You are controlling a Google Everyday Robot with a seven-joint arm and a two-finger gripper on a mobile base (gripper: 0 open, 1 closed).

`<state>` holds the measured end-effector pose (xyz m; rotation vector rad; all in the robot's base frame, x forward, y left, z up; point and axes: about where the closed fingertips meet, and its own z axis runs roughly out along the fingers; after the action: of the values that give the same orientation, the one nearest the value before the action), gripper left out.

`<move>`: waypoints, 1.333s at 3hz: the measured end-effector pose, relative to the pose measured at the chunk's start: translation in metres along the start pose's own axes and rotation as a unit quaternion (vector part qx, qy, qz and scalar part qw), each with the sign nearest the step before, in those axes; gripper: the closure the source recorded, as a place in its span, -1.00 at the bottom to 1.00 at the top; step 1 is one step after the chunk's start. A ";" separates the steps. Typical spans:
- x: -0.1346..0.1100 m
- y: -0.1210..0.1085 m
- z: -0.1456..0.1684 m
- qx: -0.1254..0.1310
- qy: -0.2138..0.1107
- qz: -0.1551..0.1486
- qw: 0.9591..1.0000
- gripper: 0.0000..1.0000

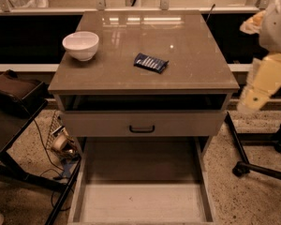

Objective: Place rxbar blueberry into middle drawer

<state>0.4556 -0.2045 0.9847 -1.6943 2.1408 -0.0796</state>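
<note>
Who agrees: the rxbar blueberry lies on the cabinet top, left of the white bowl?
No: in the camera view the rxbar blueberry lies on the cabinet top right of the white bowl. The gripper hangs beside the cabinet's right edge.

Glossy tabletop [192, 62], matt plastic gripper [251, 99] at right

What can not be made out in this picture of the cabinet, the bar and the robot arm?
All in the camera view:
- rxbar blueberry on the cabinet top: wrapper print too small to read.
- middle drawer: front end cut off by the bottom edge.
- gap under the top: too dark to see inside.
- gripper, right of the cabinet: form unclear; the arm is cut off by the right edge.
</note>
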 end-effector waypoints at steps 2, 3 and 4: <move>-0.051 -0.064 0.052 0.008 -0.197 -0.022 0.980 -1.00; -0.071 -0.086 0.078 0.001 -0.295 -0.014 0.956 -1.00; -0.079 -0.096 0.094 -0.001 -0.360 0.011 0.933 -1.00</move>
<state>0.5906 -0.1353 0.9483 -1.3966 1.5939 0.4785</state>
